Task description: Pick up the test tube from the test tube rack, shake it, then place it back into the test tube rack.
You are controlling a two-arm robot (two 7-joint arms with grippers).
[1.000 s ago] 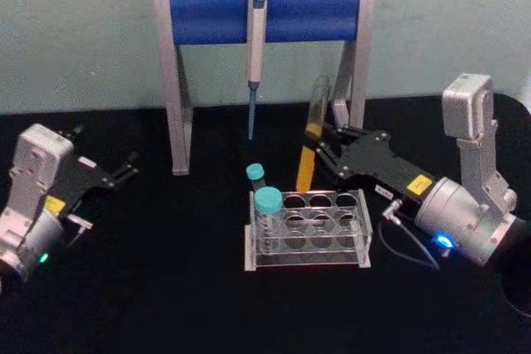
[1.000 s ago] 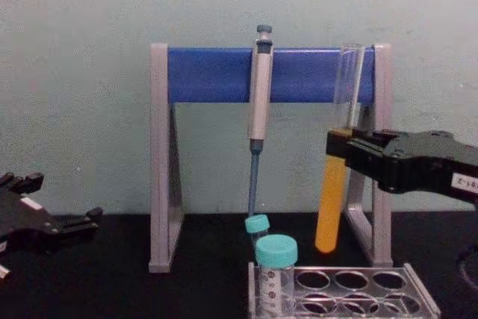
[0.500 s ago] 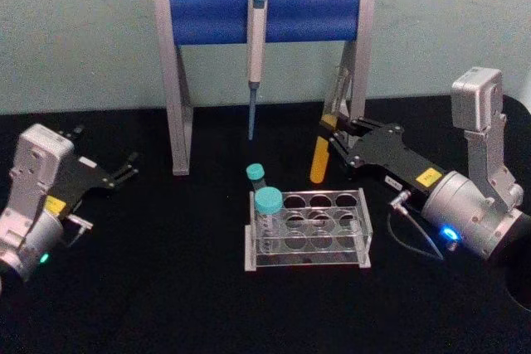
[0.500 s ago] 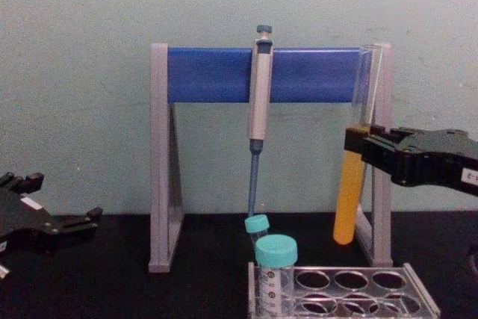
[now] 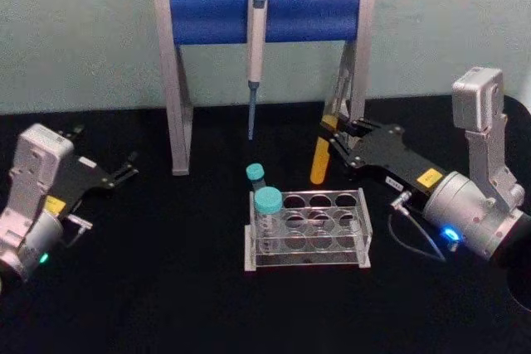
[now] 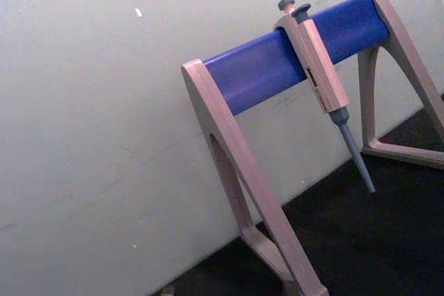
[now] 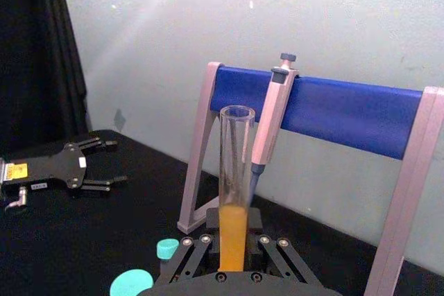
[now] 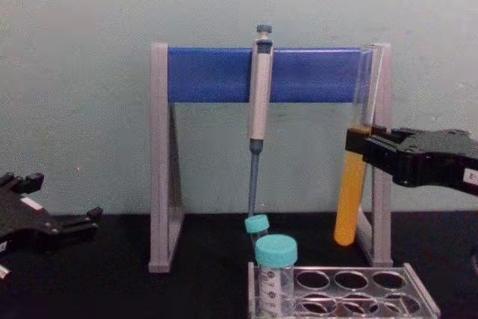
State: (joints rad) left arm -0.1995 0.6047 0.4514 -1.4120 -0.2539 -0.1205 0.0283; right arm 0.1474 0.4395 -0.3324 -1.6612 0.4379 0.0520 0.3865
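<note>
The test tube point(image 5: 320, 160), a slim clear glass tube with orange-yellow liquid in its lower half, hangs in the air behind the right rear of the test tube rack point(image 5: 366, 230). My right gripper point(image 5: 333, 133) is shut on its middle. In the chest view the test tube point(image 8: 349, 201) stands almost upright in front of the stand's right leg, its bottom well above the test tube rack point(image 8: 420, 291). The right wrist view shows the test tube point(image 7: 234, 202) rising from between the fingers. My left gripper point(image 5: 126, 169) rests open at the far left.
A grey-and-blue pipette stand point(image 5: 209, 16) spans the back, with a grey pipette point(image 5: 256, 46) hanging from its bar. Two teal-capped vials point(image 5: 267, 201) point(image 5: 255, 173) stand at the rack's left end. The table is black cloth.
My right gripper carried the test tube to the right and farther back, up against the stand's right leg. It has hardly moved over the last half second. The left arm stayed still.
</note>
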